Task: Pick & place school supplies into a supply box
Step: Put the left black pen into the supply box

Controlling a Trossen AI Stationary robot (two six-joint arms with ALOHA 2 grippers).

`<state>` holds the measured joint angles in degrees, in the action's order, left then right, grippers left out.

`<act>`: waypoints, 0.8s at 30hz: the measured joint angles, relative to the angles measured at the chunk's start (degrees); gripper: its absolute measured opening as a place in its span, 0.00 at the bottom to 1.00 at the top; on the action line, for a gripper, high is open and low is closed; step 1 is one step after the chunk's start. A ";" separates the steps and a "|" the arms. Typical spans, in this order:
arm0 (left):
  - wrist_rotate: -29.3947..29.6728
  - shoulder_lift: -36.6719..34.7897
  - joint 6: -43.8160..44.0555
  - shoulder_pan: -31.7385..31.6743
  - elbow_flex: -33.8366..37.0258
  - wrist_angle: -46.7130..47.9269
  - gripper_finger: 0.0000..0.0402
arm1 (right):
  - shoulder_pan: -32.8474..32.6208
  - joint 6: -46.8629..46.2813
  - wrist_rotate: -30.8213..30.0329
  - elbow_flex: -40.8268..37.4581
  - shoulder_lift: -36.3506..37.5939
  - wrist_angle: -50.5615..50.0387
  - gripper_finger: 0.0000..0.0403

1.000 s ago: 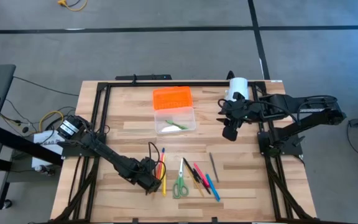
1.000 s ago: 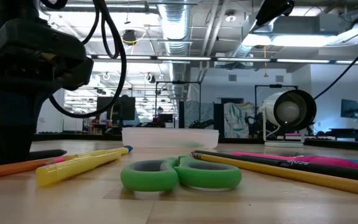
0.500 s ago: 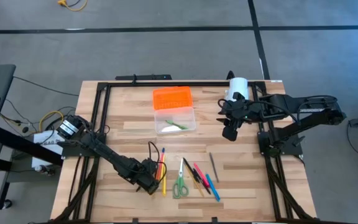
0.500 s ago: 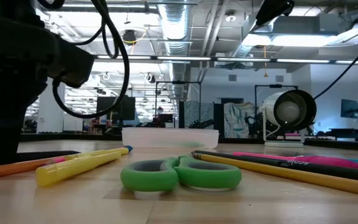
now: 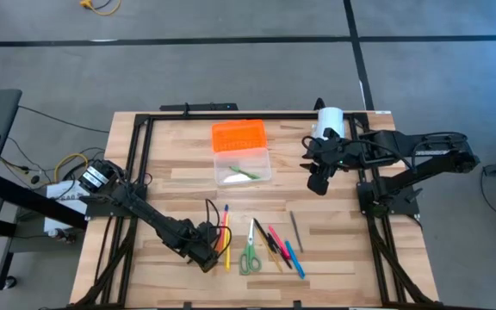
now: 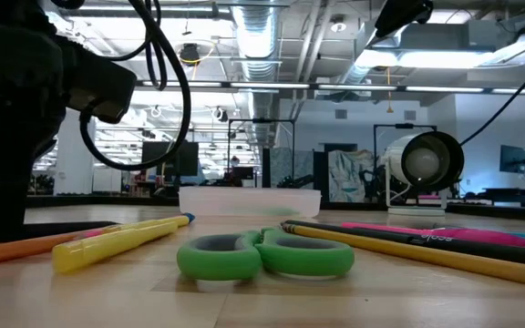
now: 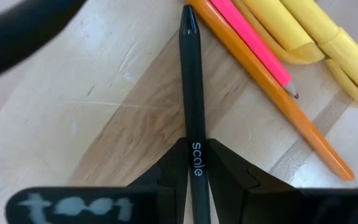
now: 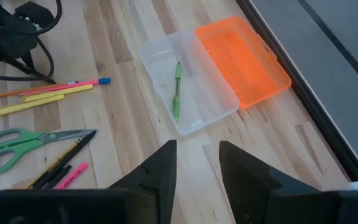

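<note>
My left gripper (image 5: 207, 257) is low over the near-left part of the table, shut on a black pen (image 7: 190, 87). Beside that pen lie an orange pencil (image 7: 272, 93), a pink pencil (image 7: 253, 43) and yellow markers (image 7: 316, 37). Green-handled scissors (image 5: 250, 254) and more pens (image 5: 280, 245) lie flat to their right. The clear supply box (image 5: 244, 165) has its orange lid (image 5: 238, 136) open flat on the far side, and a green pen (image 8: 177, 90) lies inside. My right gripper (image 8: 194, 163) hovers open near the right edge (image 5: 319, 178), touching nothing. My left gripper pinches the black pen between its two fingers at the printed part of the barrel (image 7: 194, 144), one finger (image 7: 169, 171) on each side. The rest of the pen runs forward from the fingers along the wood, its tip (image 7: 188, 15) next to the orange pencil.
A white cylinder (image 5: 330, 120) stands at the far right of the table, behind my right arm. A black frame (image 5: 145, 129) runs along the table's edges. A grey pencil (image 5: 295, 231) lies apart on the right. Bare wood shows between the box and the pens.
In the low view my left arm has shifted slightly sideways over the pencils. The pens, scissors and box lie where they were, and my right arm has kept still.
</note>
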<state>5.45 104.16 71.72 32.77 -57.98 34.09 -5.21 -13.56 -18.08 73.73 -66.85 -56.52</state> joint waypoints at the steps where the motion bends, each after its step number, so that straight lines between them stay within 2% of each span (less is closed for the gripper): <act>1: 0.12 0.00 0.02 0.00 0.00 0.04 0.12 | -0.08 0.00 -0.01 0.00 0.00 -0.01 0.29; 24: 2.41 -0.25 10.72 -0.04 0.00 -0.66 0.12 | -1.14 -0.05 -0.01 0.00 0.00 0.02 0.29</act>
<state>7.87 103.91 82.44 32.73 -57.98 33.43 -6.35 -13.62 -18.09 73.73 -66.85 -56.50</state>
